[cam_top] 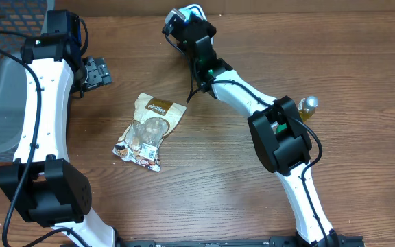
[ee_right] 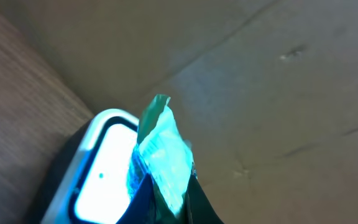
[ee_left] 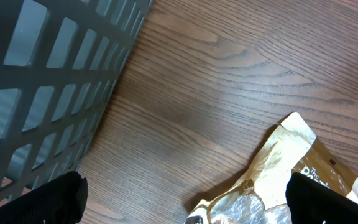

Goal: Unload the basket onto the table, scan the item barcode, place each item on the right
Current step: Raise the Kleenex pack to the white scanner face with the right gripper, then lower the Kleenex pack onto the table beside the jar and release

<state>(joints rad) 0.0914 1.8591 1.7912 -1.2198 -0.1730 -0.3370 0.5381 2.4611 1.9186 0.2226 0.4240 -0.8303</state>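
The thin green packet (ee_right: 161, 149) is at the far edge of the table (cam_top: 218, 185), pinched between the pressed-together right fingers (cam_top: 184, 26) just over the lit scanner (ee_right: 101, 174). It looks light, limp and crinkly, so it is probably best held by 1 edge. Its barcode cannot be made out because the close view is blurred. The left fingers (ee_left: 55, 199) are spread wide and empty, near the brown pouch (cam_top: 149, 129).
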